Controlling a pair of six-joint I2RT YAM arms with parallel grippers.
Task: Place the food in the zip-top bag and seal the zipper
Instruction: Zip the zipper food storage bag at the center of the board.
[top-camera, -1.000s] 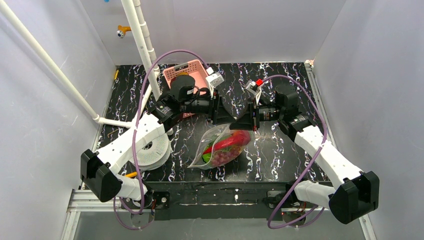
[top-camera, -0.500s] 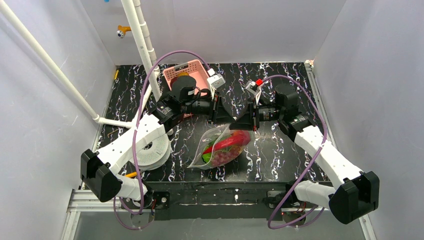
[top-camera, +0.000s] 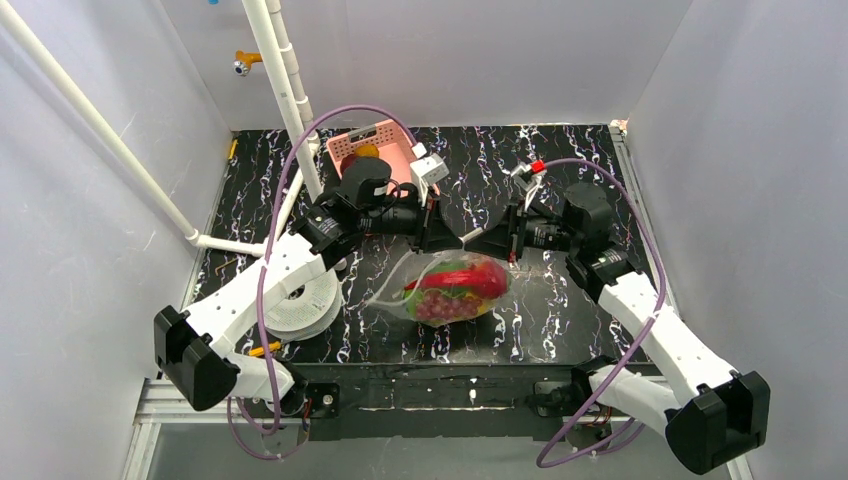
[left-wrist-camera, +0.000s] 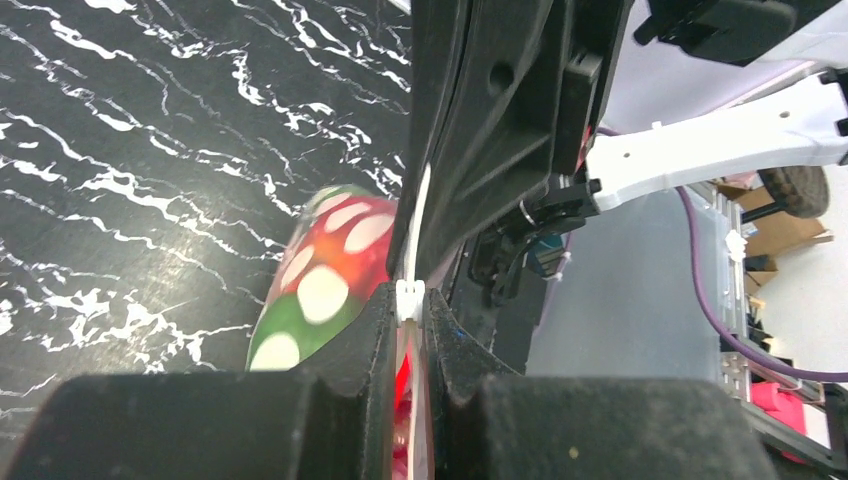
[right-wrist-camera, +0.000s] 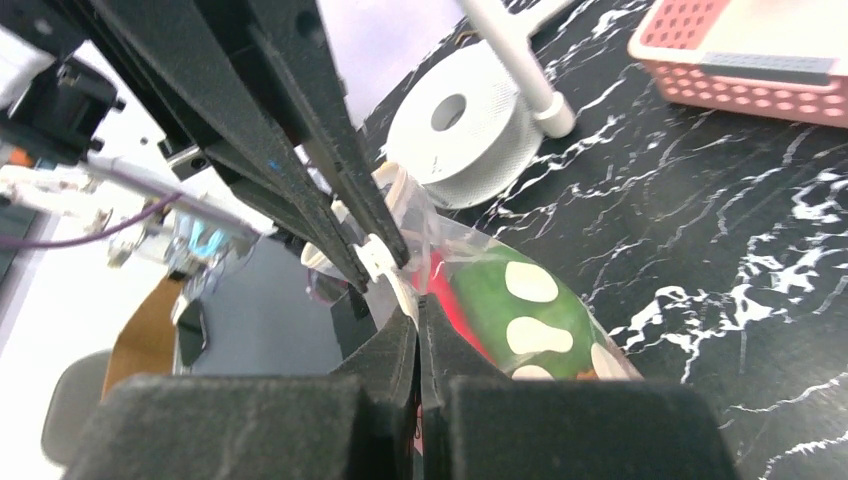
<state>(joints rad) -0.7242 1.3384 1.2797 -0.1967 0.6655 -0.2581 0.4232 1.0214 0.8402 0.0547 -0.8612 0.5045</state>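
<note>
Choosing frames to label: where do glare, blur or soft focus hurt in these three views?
Top external: evenly lit and sharp, faint sheen on the zip-top bag. Left wrist: left gripper soft and grainy, food blurred with white glare spots. Right wrist: right gripper soft, glare patches on the green food.

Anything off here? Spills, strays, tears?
No spill or tear visible. The clear zip-top bag of toy food is held by the left gripper and right gripper, both shut on its mouth edge. One oddity: a small orange-yellow piece seems to sit in the pink slotted basket behind, outside the bag.
</note>
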